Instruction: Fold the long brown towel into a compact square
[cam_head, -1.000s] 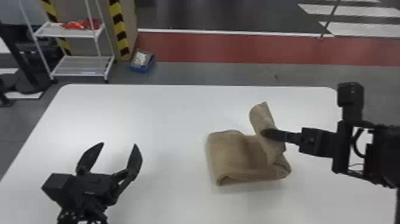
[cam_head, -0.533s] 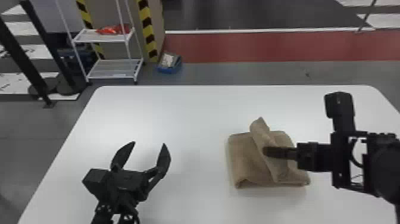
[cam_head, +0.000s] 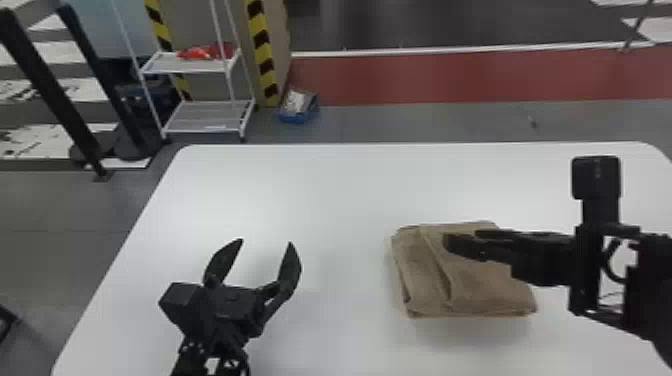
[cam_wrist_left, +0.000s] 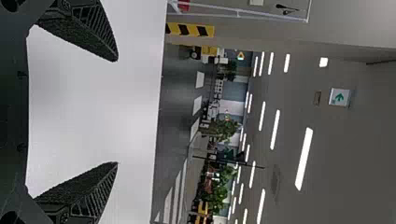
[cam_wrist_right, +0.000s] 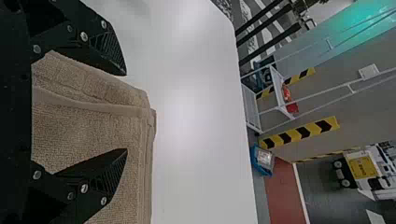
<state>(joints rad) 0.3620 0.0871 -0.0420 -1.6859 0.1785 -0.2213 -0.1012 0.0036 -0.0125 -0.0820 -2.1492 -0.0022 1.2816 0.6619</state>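
"What's changed with the towel (cam_head: 417, 265)?"

"Half a second ago its flap (cam_head: 482, 287) stood up, pinched in the right end effector (cam_head: 461, 238). Now that flap lies down over the folded bundle, its edge just beyond the fingertips, on the side towards the left end effector (cam_head: 266, 242)."

"So the right one has let go?"

"Yes, its two fingers have parted, with the towel beneath them on the worktop (cam_head: 320, 200). Whether they still touch the cloth, I can't tell."

"And the left?"

"Same spot over the worktop, fingers wide apart with nothing between them, the towel well off to its right."
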